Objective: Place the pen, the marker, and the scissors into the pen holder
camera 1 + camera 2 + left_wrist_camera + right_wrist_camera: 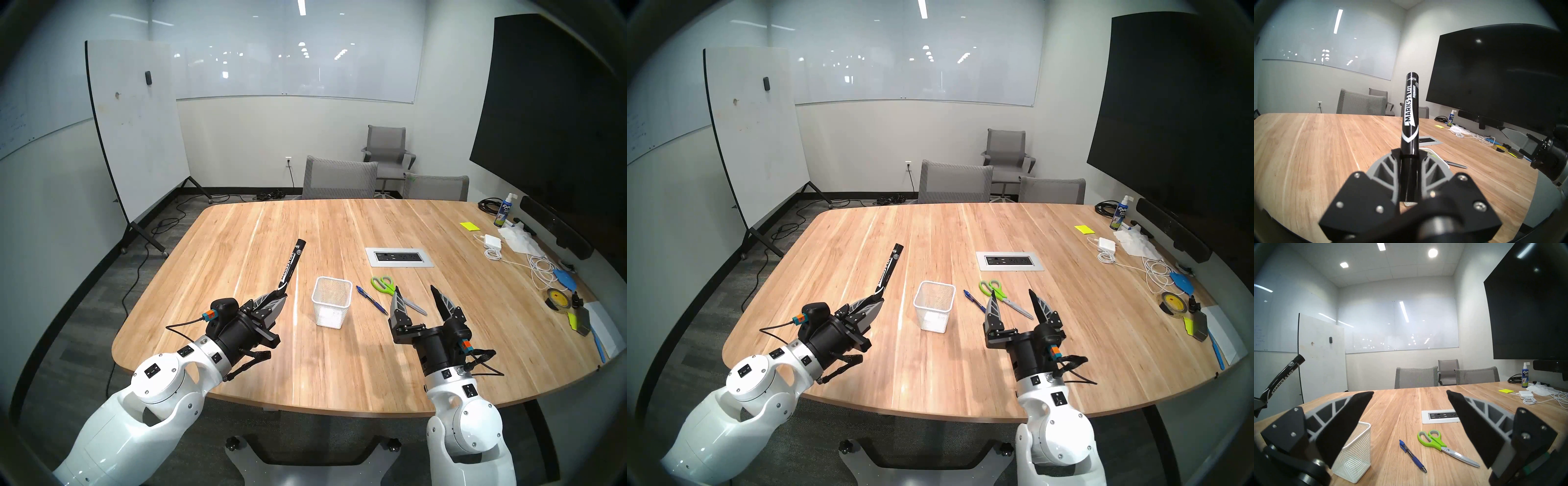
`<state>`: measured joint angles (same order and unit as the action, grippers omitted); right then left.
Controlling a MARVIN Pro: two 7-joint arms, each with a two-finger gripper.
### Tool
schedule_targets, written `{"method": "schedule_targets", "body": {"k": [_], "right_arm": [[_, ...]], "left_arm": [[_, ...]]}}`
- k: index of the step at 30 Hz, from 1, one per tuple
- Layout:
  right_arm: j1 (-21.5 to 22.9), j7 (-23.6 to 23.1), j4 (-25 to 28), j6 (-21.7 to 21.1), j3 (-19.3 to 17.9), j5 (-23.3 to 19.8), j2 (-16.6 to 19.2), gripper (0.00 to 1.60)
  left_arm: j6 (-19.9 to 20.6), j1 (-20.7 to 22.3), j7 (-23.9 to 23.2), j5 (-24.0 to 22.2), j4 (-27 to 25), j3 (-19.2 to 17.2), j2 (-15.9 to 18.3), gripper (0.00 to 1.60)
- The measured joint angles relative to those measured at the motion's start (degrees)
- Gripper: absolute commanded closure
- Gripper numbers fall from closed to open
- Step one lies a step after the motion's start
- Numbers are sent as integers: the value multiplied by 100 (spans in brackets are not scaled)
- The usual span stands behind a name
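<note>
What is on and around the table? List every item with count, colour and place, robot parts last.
marker: 1, black, held above table left of holder
pen holder: 1, white mesh, table centre
pen: 1, blue, right of holder
scissors: 1, green handles, right of pen
power outlet panel: 1, grey, behind scissors
spray bottle: 1, blue, far right
sticky notes: 1 pad, yellow, far right
charger: 1, white, far right
chairs: 3, grey, behind table
table: 1, wood
left gripper: shut on marker
right gripper: open, above scissors blades

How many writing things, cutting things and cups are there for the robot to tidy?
Writing things: 2, thick black marker and slim blue pen
Cutting things: 1, green-handled scissors
Cups: 1, white wire-mesh pen holder
Total: 4
</note>
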<state>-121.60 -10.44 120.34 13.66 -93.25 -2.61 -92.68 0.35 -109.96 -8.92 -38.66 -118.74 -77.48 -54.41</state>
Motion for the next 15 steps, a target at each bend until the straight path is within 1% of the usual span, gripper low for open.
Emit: {"method": "schedule_targets", "body": {"k": [15], "right_arm": [[97, -268, -146, 420, -112, 246, 244, 0]], "left_arm": [[-1, -56, -8, 4, -21, 73, -4, 160]]}}
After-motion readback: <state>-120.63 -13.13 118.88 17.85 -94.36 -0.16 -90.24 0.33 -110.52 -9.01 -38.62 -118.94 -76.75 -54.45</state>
